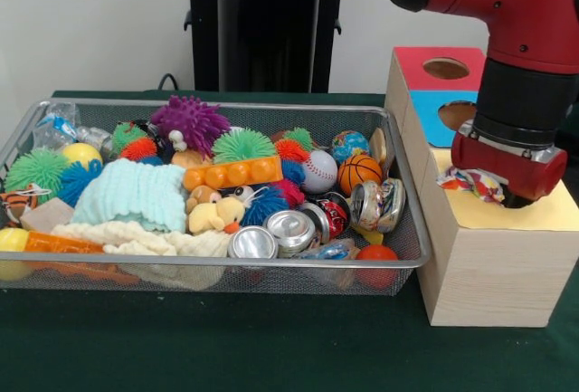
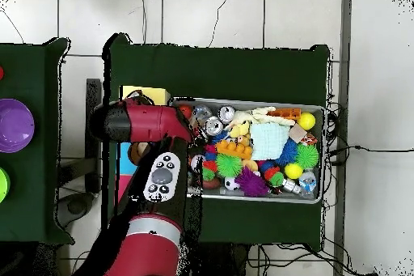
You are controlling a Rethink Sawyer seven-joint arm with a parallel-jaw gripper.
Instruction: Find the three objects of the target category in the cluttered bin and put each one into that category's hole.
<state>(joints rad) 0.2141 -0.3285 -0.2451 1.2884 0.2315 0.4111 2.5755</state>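
Note:
The wire mesh bin (image 1: pixel 217 105) fills the left of the front view, heaped with toys; it also shows in the overhead view (image 2: pixel 259 101). One wrinkly whitish bundle (image 1: pixel 475 182) with red, blue and yellow patches is at the yellow top (image 1: pixel 547 213) of the near wooden box. My gripper (image 1: pixel 511 195) is right against the bundle's right side, just above the yellow top, under the red wrist. The wrist hides the yellow box's hole and whether the gripper holds the bundle. I cannot make out other such bundles in the bin for certain.
Behind the yellow box stand a blue-topped box (image 1: pixel 432 102) and a red-topped box (image 1: pixel 421 57), each with a round hole. The bin holds spiky balls (image 1: pixel 190 120), silver cans (image 1: pixel 291 229), a baseball, a small basketball and a mint cloth (image 1: pixel 131 195). The arm (image 2: pixel 154 180) covers the boxes in the overhead view.

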